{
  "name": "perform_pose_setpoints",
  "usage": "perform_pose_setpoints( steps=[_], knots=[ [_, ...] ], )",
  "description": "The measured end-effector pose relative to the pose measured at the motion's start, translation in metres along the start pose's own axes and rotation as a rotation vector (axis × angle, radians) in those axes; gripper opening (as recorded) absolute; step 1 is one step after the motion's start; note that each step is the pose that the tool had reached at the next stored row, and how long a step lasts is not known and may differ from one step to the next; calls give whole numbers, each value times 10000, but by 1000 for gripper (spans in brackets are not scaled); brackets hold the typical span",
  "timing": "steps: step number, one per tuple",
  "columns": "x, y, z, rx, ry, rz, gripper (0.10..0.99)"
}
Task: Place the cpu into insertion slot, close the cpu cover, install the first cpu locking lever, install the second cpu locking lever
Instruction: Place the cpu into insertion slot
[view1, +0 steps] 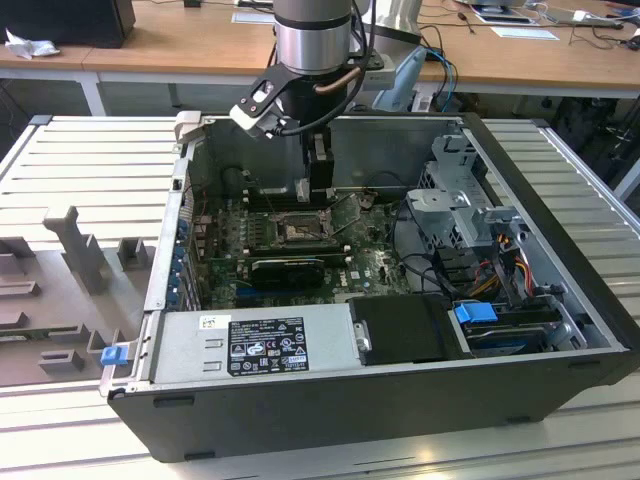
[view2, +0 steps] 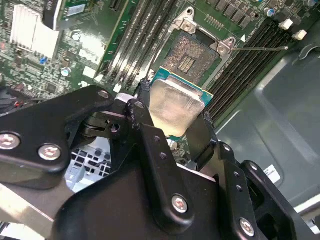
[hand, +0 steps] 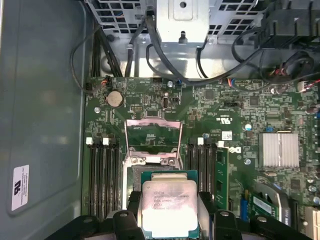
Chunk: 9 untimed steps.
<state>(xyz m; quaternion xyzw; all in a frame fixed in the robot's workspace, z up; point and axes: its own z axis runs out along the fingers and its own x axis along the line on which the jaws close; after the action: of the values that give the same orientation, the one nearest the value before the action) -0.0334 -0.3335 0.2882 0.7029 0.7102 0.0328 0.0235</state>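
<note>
Reaching down into an open computer case (view1: 560, 250) on the slatted tabletop (view1: 90, 160), the arm carries its claw (view1: 318, 192) low over the green motherboard (view1: 375, 265).

- Claw: clamped on the cpu (view2: 176, 106). Black fingers (view2: 202, 137) press on two opposite edges of the chip. Its pale silvery face shows in both wrist views, with a green border around the lid.
- Cpu position: held in the air, not seated. In the second wrist view it hangs just beside the insertion slot (view2: 192, 54), one edge overlapping the socket's near rim. In the first wrist view the chip (hand: 169, 207) covers most of the socket below it.
- Insertion slot: bare, dark centre with gold contacts exposed.
- Cpu cover (hand: 152, 136): tilted up off the socket on the side away from the claw, cut-out middle showing board behind.
- Locking lever (view2: 260, 49): thin wire rod, sticking out sideways from a socket corner, not latched down.
- Around the socket: long black memory slots (hand: 102, 170) on both sides; a finned heat sink (hand: 280, 149) well apart; a coin cell (hand: 114, 98) beyond the cover.
- Elsewhere in the case: grey drive cage (view1: 455, 205) toward the exterior view's right, power supply (view1: 255, 345) along the near wall.
</note>
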Motion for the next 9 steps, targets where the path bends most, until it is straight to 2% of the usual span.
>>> perform_pose_setpoints(
  steps=[2, 5, 9],
  knots=[
    [6, -14, 58, 0, 0, 0, 533],
    [6, -71, 167, 0, 0, 1, 533],
    [12, -87, 281, 1, 1, -2, 533]
  ],
)
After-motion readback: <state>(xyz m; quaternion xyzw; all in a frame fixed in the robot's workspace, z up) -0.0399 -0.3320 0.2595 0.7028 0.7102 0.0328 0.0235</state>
